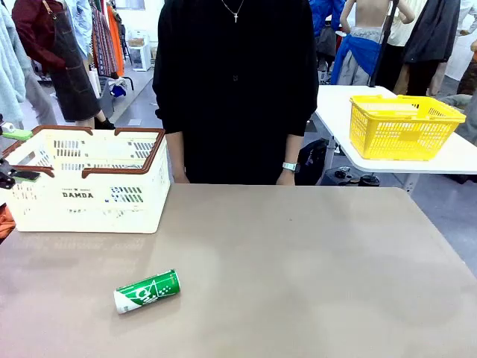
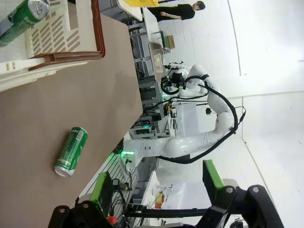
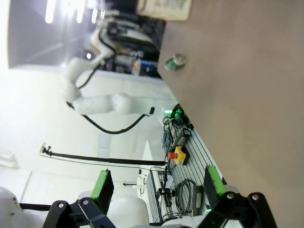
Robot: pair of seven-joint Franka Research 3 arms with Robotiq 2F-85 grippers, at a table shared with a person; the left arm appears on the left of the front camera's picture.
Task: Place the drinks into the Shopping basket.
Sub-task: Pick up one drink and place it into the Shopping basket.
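Green can (image 1: 147, 291): lies on its side on the tan table (image 1: 298, 268), near front-left part, well apart from the basket. Long axis runs diagonal, lower-left to upper-right in front view; pale end toward robot's left/near edge, other end toward table middle. Body green w/ white markings, slim. In left wrist view same can (image 2: 71, 151) shows silver top at its lower end, toward table edge. In right wrist view it (image 3: 174, 62) is seen end-on, silver top facing camera, near table edge.

2nd green can (image 2: 23, 17): inside the basket, tilted, silver top up, seen in left wrist view at top left.

Basket (image 1: 89, 195): cream-white, slotted sides, brown rim + handles, "DAMDA" on near side; stands at table's far left.

Left gripper (image 2: 159, 183): jaws spread wide, nothing between, off the table edge. Green pads (image 2: 213, 175).

Right gripper (image 3: 156, 187): jaws apart, holding nothing, off the table edge.

Person (image 1: 237, 82): black top, stands at far side, hands at table edge.

Yellow basket (image 1: 402, 125): on white side table, far right.
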